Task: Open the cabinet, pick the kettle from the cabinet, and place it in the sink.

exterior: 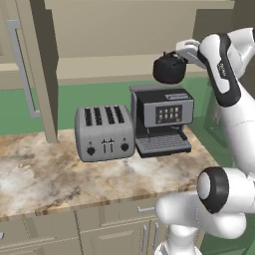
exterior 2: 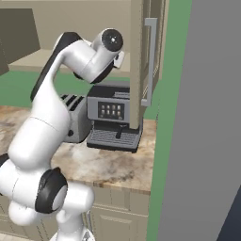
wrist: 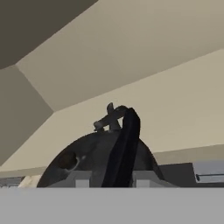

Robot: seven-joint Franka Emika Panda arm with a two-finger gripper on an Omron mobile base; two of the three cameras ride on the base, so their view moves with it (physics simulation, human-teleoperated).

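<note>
Nearest the hand camera: arched handle of the kettle, running up between the two finger tips, jaws narrow and clamped on it. Held by the handle so the round body hangs below the gripper and stays level. Kettle airborne, clear of the shelf of the cabinet, directly above the coffee machine and not touching it. Cabinet door swung fully open with its bar handle outward, leaving the exit path free. Toaster just beside the coffee machine on the tabletop. Judgement: pick complete, carry to sink outstanding; height above the appliances needed to avoid a knock during the swing.
</note>
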